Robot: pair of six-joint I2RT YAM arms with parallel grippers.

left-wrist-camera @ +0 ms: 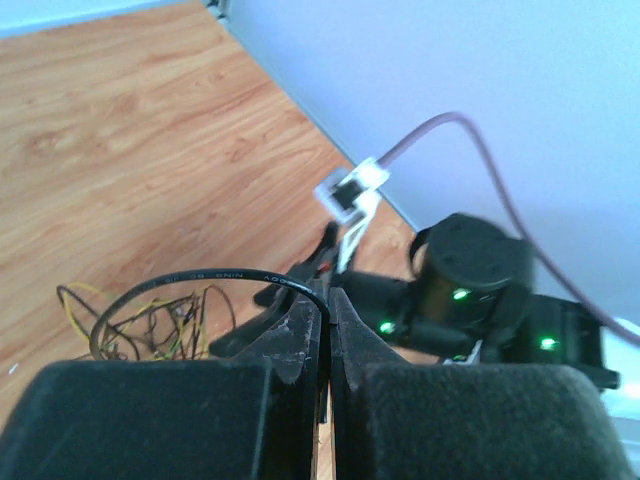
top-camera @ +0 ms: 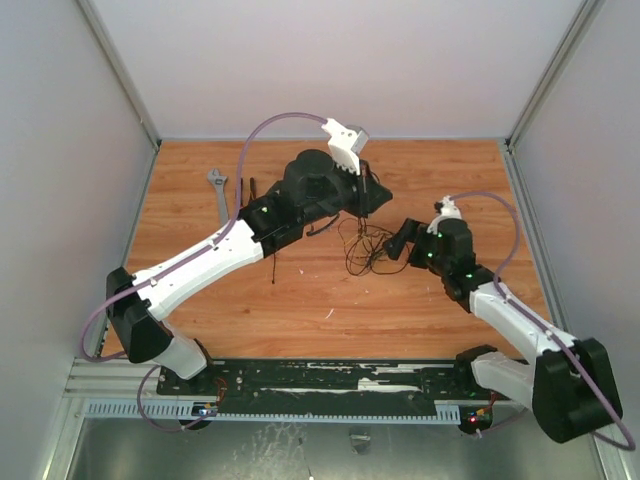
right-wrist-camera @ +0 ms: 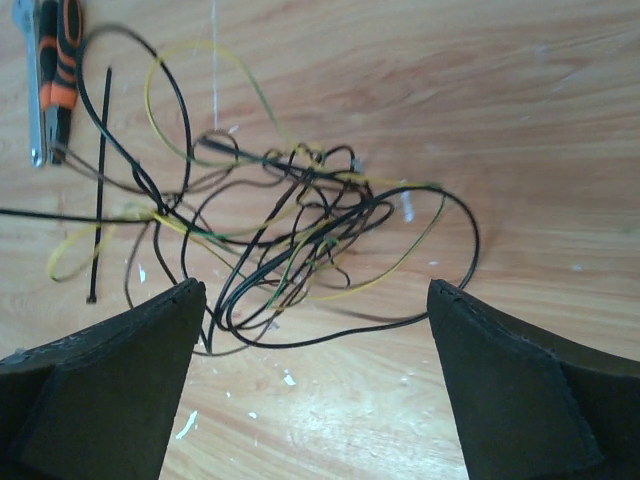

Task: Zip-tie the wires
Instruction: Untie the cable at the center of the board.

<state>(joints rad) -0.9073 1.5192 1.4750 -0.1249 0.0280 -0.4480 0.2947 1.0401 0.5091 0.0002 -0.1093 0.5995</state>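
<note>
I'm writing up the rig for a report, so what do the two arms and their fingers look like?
Both arms match: the left arm and right arm have white link covers between black joint housings, small green lights, and a mauve cable looping along each. The fingers are blunt, matte-black wedges.

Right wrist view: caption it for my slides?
Open right end effector over the tangled wires, zip tie and pliers lying at upper left.

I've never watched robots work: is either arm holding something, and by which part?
The left fingers pinch one black wire at their tips, on a loop rising from the tangle. The right fingers are open, holding nothing.
</note>
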